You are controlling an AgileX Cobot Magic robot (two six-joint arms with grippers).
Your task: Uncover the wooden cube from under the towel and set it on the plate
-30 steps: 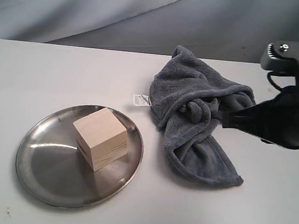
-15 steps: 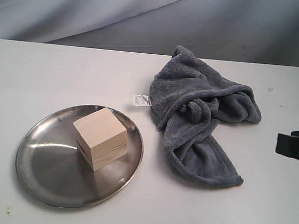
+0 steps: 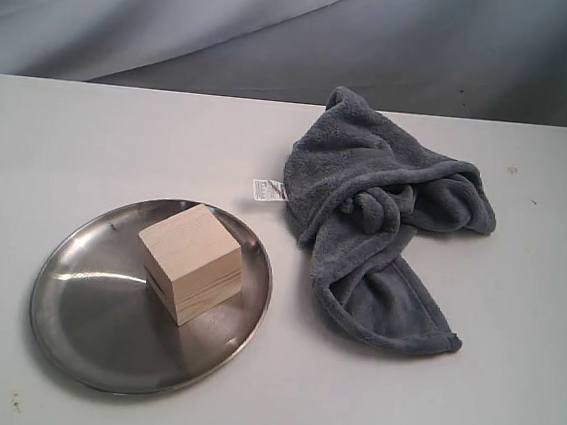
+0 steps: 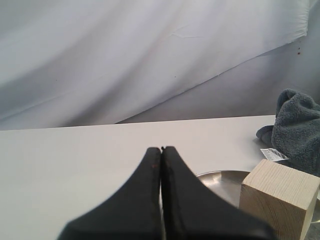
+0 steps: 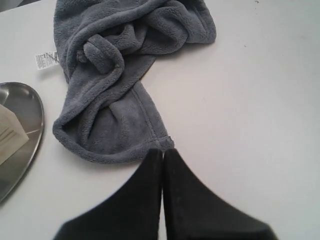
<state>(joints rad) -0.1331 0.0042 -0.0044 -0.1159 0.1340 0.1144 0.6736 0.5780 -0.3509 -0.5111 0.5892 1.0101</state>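
Note:
The pale wooden cube [image 3: 190, 262] rests on the round steel plate [image 3: 92, 325] at the front left of the table, uncovered. To its right the blue-grey towel [image 3: 378, 217] lies crumpled, its white label [image 3: 268, 190] pointing toward the plate. Neither arm shows in the exterior view. My left gripper [image 4: 161, 148] is shut and empty, held back from the cube [image 4: 278, 195] and the plate [image 4: 220, 181]. My right gripper [image 5: 163, 150] is shut and empty too, its tips near the hemmed end of the towel [image 5: 120, 75]; the plate's rim [image 5: 30, 130] shows at that view's edge.
A grey-white fabric backdrop [image 3: 281, 31] hangs behind the far edge of the pale table [image 3: 507, 395].
The right arm has drawn back from beside the towel and left the exterior view on the right. Cube, plate and towel have not moved.

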